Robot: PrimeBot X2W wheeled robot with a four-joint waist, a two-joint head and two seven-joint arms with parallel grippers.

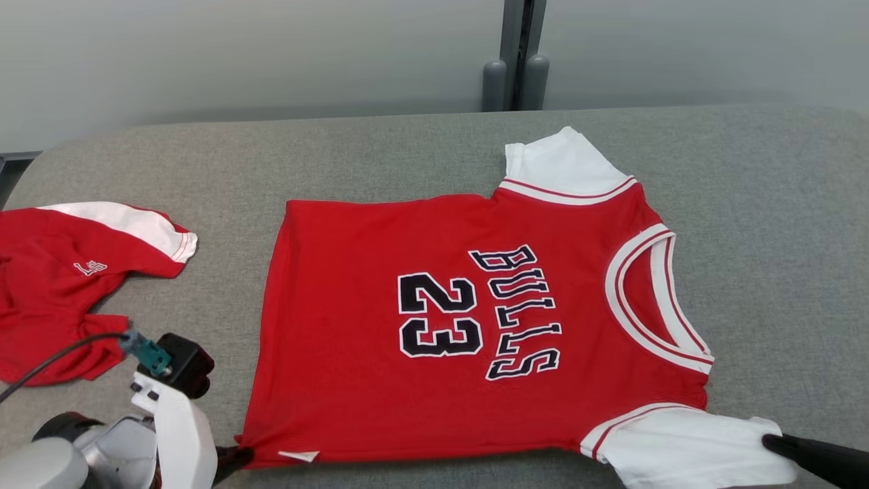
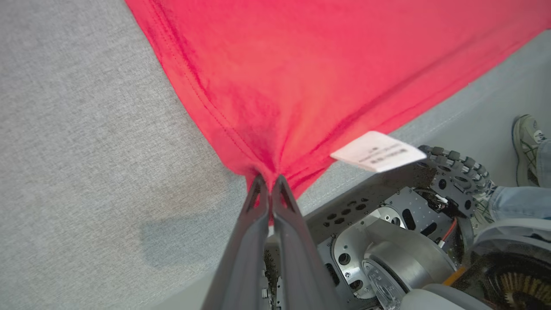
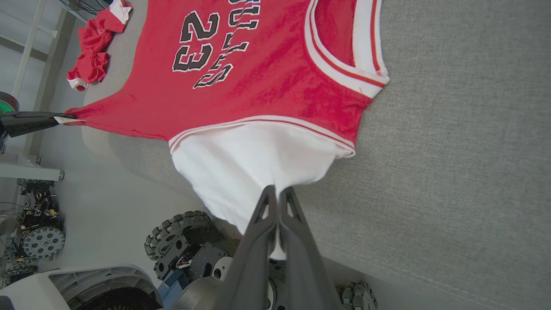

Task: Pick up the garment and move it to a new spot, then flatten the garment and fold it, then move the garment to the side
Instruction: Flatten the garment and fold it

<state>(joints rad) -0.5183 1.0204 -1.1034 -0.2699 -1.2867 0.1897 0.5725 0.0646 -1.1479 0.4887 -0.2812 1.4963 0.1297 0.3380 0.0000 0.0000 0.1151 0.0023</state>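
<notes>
**Jersey** [image 1: 448,319]: red, numbered 23, face up and mostly flat at the middle of the desk [image 1: 407,156]. Collar toward the right edge, near side along the near edge.

**Left gripper** [image 2: 269,181]: fingers pinched narrow on the hem corner [image 2: 275,159], beside the label [image 2: 379,151].

**Right gripper** [image 3: 277,191]: fingers closed on the white sleeve [image 3: 254,168] at the near edge.

**Spare garment** [image 1: 61,285]: crumpled at the left edge, apart from the jersey.

**Step, as judged:** flattening is nearly done and the fold is next.

**Handling:**
- Raise both grips together at equal height.
- Hold the near side taut between the two grips.
- Carry that side toward the far edge so the crease runs straight.
- The sleeve will likely stretch more than the hem.
</notes>
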